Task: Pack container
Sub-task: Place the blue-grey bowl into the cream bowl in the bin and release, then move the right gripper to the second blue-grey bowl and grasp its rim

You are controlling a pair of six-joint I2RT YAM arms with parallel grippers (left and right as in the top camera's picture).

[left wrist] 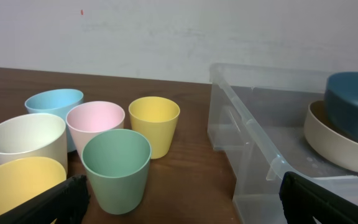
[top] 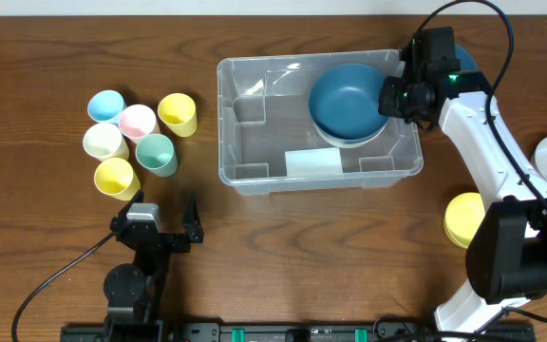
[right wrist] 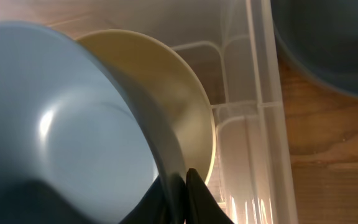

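Mid-table sat the container (top: pixel 224 114); at its 3 o'clock end the right gripper (top: pixel 399 95) pinched a blue bowl (top: pixel 349 100) by its rim above a cream bowl (top: pixel 349 141) (early days, I judged). Outside at 9 o'clock stood six cups (top: pixel 138 123); the left gripper (top: pixel 165 199) hung open at 7 o'clock.

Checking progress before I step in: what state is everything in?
Clear plastic rectangular container: open, holding two bowls.
Dark blue round bowl: tilted, gripped at rim.
Cream round bowl: lying under it.
Right gripper: shut on blue bowl.
Left gripper: open, empty.
Six pastel cups: upright, unpacked.
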